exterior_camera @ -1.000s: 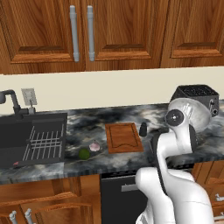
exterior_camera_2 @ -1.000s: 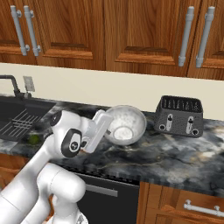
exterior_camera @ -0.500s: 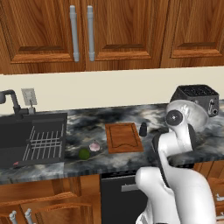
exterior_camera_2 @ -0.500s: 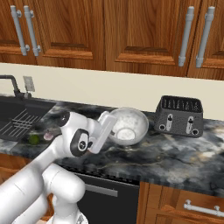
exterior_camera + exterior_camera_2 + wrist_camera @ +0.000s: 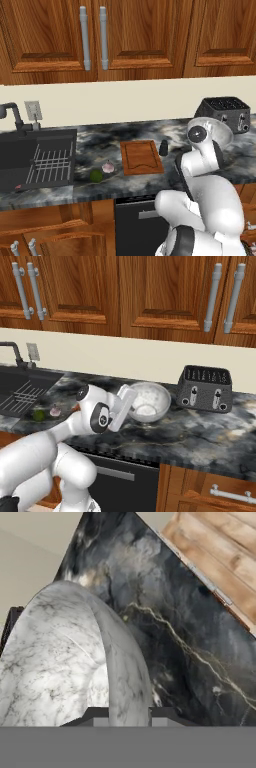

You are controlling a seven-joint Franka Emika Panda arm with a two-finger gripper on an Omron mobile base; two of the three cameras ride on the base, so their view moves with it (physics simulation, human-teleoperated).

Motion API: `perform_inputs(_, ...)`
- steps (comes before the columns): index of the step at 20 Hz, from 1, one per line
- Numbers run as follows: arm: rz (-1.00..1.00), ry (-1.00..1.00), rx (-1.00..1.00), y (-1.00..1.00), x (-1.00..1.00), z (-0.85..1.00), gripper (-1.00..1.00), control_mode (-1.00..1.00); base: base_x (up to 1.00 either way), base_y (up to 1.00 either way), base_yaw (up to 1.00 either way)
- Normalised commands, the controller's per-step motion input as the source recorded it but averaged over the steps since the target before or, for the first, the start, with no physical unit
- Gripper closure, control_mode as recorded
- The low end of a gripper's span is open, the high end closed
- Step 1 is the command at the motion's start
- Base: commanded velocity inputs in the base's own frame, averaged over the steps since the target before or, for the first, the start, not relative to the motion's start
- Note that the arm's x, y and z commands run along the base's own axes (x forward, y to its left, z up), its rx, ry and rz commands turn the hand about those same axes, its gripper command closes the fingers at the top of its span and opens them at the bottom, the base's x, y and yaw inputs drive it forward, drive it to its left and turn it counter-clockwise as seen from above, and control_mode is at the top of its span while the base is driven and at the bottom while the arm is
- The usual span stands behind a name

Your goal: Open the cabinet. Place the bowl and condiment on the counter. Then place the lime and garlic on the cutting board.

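Hand view: gripper (image 5: pixel 129 714) clamped on the near rim of the bowl (image 5: pixel 65 662), just left of the toaster (image 5: pixel 206 389) over the counter (image 5: pixel 200 431). Advise lowering level, seating it flat, then letting go.

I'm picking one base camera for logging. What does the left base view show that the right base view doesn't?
Left base view alone: the cutting board and the condiment beside it. Right base view alone: the bowl's inside and the second pair of cabinet handles. Both: bowl, toaster, lime, garlic, sink and counter.
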Motion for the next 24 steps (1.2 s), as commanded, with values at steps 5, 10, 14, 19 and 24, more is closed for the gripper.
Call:
perform_inputs(5, -0.02, 0.0, 0.0, -0.11, 0.2, -0.41, 1.0, -1.0, 0.0, 0.0, 0.0)
perform_inputs(10, -0.02, 0.0, 0.0, -0.1, 0.21, -0.29, 1.0, -1.0, 0.0, 0.0, 0.0)
perform_inputs(14, -0.01, -0.02, 0.0, -0.02, 0.14, -0.25, 1.0, -1.0, 0.0, 0.0, 0.0)
perform_inputs(19, 0.0, -0.03, 0.0, -0.01, 0.15, -0.25, 1.0, -1.0, 0.0, 0.0, 0.0)
perform_inputs(24, 0.0, -0.01, 0.01, 0.0, 0.08, -0.17, 1.0, -1.0, 0.0, 0.0, 0.0)
